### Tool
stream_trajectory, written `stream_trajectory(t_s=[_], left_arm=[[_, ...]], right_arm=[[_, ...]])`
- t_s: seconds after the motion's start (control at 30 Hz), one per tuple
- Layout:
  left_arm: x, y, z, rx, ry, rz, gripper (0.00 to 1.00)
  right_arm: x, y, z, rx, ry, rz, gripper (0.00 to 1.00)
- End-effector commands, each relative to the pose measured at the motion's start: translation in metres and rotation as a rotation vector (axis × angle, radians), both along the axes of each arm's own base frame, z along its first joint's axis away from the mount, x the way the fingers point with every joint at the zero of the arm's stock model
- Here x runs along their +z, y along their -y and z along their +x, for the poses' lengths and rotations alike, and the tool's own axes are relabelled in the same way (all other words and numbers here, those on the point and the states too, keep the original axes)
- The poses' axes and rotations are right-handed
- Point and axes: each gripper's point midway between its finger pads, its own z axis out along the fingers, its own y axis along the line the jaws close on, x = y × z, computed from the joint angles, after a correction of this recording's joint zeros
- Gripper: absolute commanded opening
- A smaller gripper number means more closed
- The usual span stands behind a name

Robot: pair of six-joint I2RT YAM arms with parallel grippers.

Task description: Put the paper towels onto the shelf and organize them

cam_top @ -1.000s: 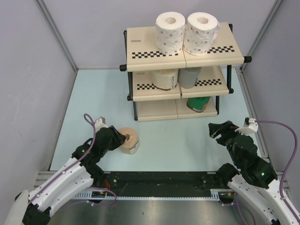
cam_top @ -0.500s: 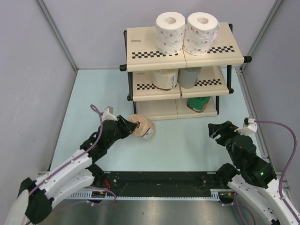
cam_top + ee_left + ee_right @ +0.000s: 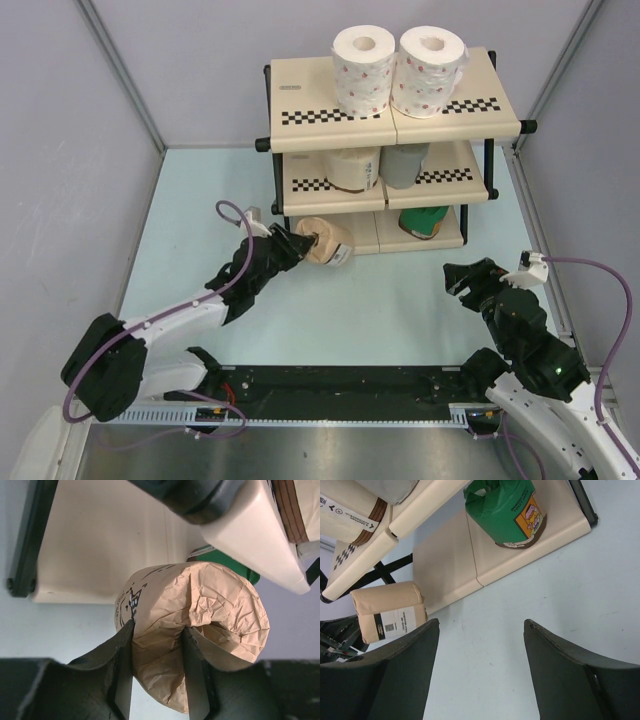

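Fingers on my left gripper (image 3: 156,630) clamp the tan-brown roll (image 3: 327,243), holding it at the front edge of the shelf (image 3: 310,85), bottom tier, left of the green roll (image 3: 425,220). My right gripper (image 3: 462,277) hangs wide open, empty.

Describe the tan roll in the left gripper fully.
The tan-brown roll is a cylinder in crinkled brown paper wrap, with a white label and dark band. It is tipped on its side, pinched at one end by the left gripper, at the front edge of the bottom tier, left of the green roll.
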Motion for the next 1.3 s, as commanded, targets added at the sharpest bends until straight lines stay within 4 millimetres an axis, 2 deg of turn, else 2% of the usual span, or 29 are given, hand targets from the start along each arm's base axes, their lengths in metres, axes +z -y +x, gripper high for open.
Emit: stream_trajectory(t_s=[0.0, 0.1, 0.13, 0.3, 0.53, 0.73, 1.0, 1.1, 1.23, 1.27], left_arm=[[0.059, 0.017, 0.022, 0.035, 0.138, -0.189, 0.34], [0.058, 0.020, 0.028, 0.054, 0.145, -0.242, 0.34], [0.049, 0.022, 0.029, 0.061, 0.124, -0.250, 0.34], [0.041, 0.028, 0.038, 0.100, 0.111, -0.309, 0.34], [0.028, 0.048, 0.048, 0.133, 0.077, -0.348, 0.34], [0.016, 0.045, 0.051, 0.192, 0.067, -0.380, 0.35], [0.014, 0.051, 0.059, 0.211, 0.064, -0.397, 0.36], [0.012, 0.055, 0.063, 0.209, 0.056, -0.405, 0.42], [0.010, 0.062, 0.065, 0.190, 0.044, -0.400, 0.62], [0.008, 0.063, 0.065, 0.186, 0.039, -0.397, 0.63]], right_arm=[[0.003, 0.000, 0.000, -0.006, 0.012, 0.020, 0.73], [0.003, 0.000, 0.000, -0.005, 0.011, 0.016, 0.73], [0.004, 0.000, 0.000, -0.005, 0.012, 0.017, 0.73], [0.004, 0.001, 0.000, -0.006, 0.013, 0.015, 0.73], [0.006, 0.001, -0.001, -0.004, 0.021, 0.020, 0.73], [0.004, 0.002, -0.002, -0.004, 0.020, 0.019, 0.73], [0.005, 0.004, -0.004, -0.007, 0.023, 0.022, 0.73], [0.004, 0.004, -0.005, -0.006, 0.023, 0.024, 0.73], [0.005, 0.005, -0.005, -0.008, 0.024, 0.024, 0.73], [0.005, 0.005, -0.005, -0.009, 0.024, 0.024, 0.73]])
